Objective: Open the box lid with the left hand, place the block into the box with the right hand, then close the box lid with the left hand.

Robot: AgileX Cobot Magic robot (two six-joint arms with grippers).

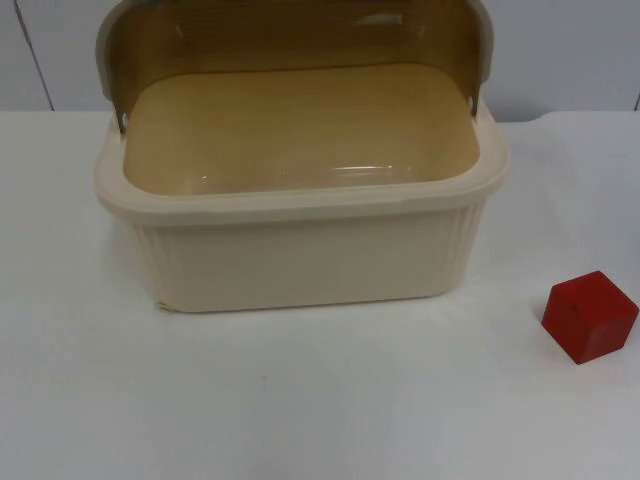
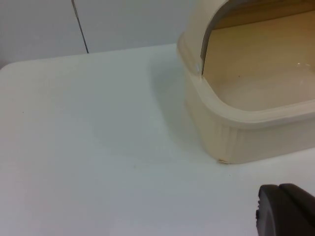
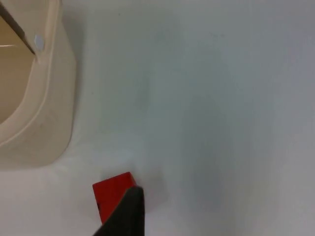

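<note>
The box [image 1: 300, 200] sits on the counter [image 1: 300, 400] at the upper centre of the top view, its lid [image 1: 290, 35] raised behind it. The block [image 1: 589, 315] lies on the counter at the lower right, apart from the box.

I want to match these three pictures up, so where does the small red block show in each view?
Top view: the small red cube block sits on the white table, right of the cream plastic box and apart from it.
Left wrist view: not in it.
Right wrist view: the block lies by the right gripper's black fingertip.
Shared landmark: the box's rim.
</note>
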